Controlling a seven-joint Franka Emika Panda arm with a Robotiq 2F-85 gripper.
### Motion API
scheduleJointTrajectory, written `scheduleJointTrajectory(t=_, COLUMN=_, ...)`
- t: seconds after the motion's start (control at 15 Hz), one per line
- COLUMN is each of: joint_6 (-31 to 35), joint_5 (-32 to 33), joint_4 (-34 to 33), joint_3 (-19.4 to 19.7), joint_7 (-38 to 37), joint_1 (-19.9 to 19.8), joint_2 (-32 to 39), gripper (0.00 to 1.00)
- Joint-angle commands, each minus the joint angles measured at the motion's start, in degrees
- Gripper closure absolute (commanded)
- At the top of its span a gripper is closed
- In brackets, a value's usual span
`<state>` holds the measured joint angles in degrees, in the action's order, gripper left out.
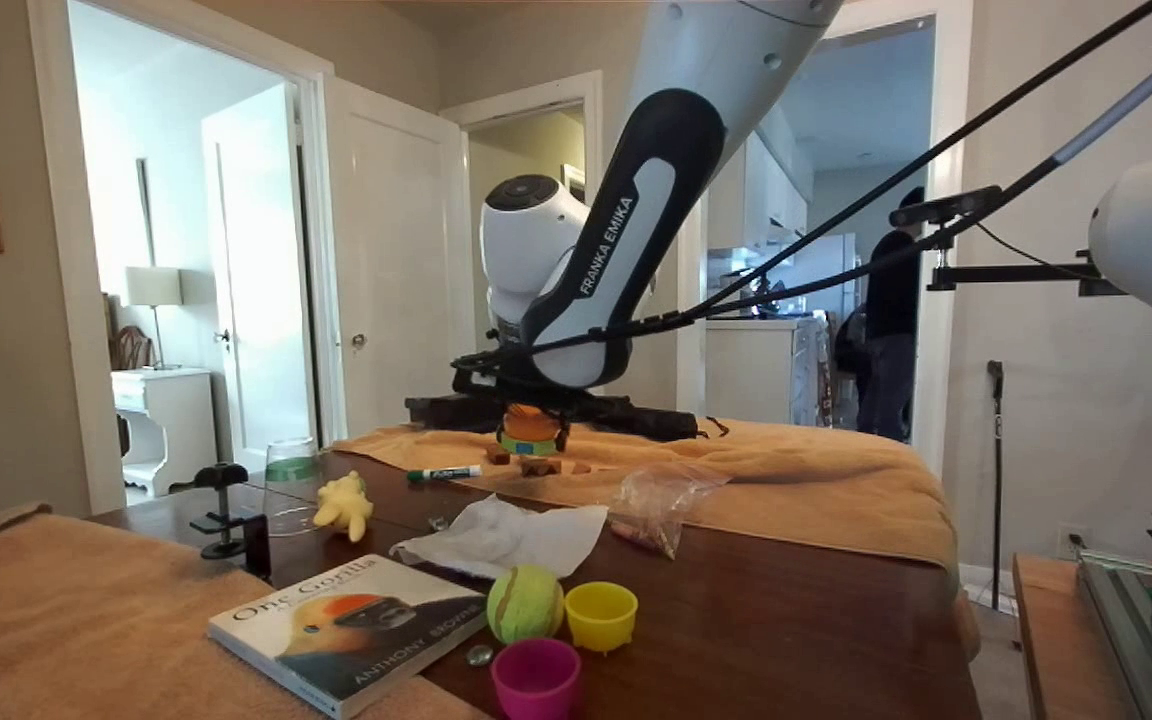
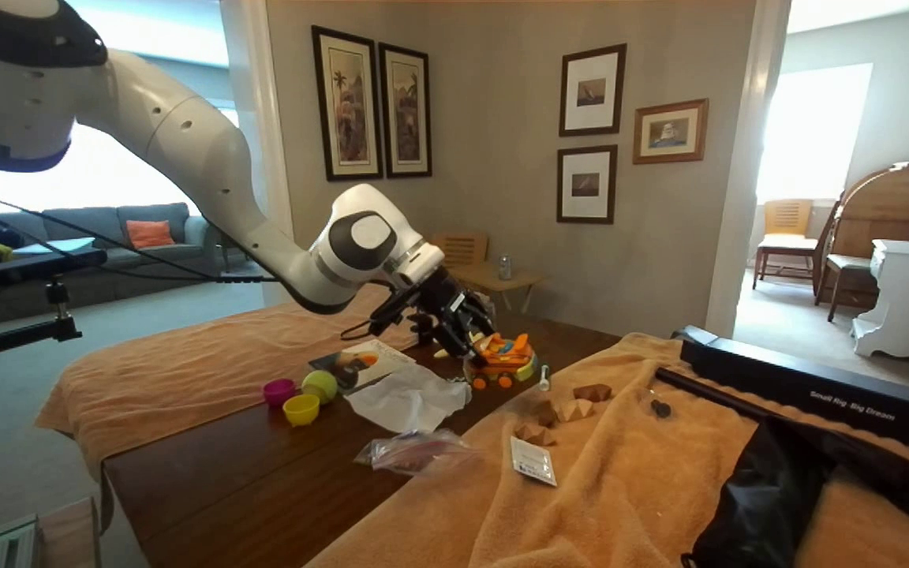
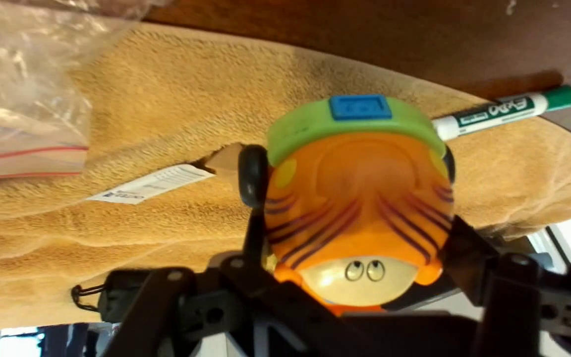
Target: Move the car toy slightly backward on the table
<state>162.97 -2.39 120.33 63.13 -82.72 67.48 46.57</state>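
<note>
While I watch from a distance, my gripper point(image 3: 351, 169) clasps the car point(image 2: 503, 361), jaws closed against it from either side. The car appears upright in an exterior view, between the jaws and over or on the table point(image 2: 249, 489); which, I cannot tell. Near the car lie a marker point(image 3: 503, 113) and paper point(image 1: 501, 535); farther from it sit a ball point(image 1: 526, 605), a book point(image 1: 346, 630) and a pink cup point(image 1: 536, 680).
</note>
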Motion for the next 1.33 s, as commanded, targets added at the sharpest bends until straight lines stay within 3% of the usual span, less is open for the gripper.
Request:
scheduleJointTrajectory(t=0.0, joint_6=-5.8, joint_5=0.4, joint_4=2.8, joint_3=2.5, joint_7=-2.1, joint_1=5.0, joint_2=-3.8, gripper=0.39)
scheduleJointTrajectory(t=0.2, joint_6=-13.0, joint_5=-0.1, joint_4=2.9, joint_3=2.7, joint_7=-6.0, joint_1=6.9, joint_2=-7.7, gripper=0.39)
scheduleJointTrajectory(t=0.53, joint_6=-20.4, joint_5=0.7, joint_4=2.1, joint_3=0.8, joint_7=-12.4, joint_1=5.9, joint_2=-16.0, gripper=0.39)
scheduleJointTrajectory(t=0.8, joint_6=-20.2, joint_5=1.3, joint_4=2.2, joint_3=-0.9, joint_7=-20.2, joint_1=4.1, joint_2=-20.8, gripper=0.39)
scheduleJointTrajectory(t=1.07, joint_6=-17.5, joint_5=3.2, joint_4=2.6, joint_3=-2.7, joint_7=-30.7, joint_1=2.4, joint_2=-21.1, gripper=0.39)
scheduleJointTrajectory(t=1.13, joint_6=-19.3, joint_5=5.4, joint_4=1.4, joint_3=-4.4, joint_7=-28.2, joint_1=0.5, joint_2=-21.1, gripper=0.39)
scheduleJointTrajectory(t=1.2, joint_6=-19.3, joint_5=6.5, joint_4=1.3, joint_3=-5.2, joint_7=-29.0, joint_1=-0.3, joint_2=-21.1, gripper=0.14)
scheduleJointTrajectory(t=1.27, joint_6=-19.4, joint_5=7.3, joint_4=1.3, joint_3=-6.1, joint_7=-29.2, joint_1=-1.1, joint_2=-21.1, gripper=0.14)
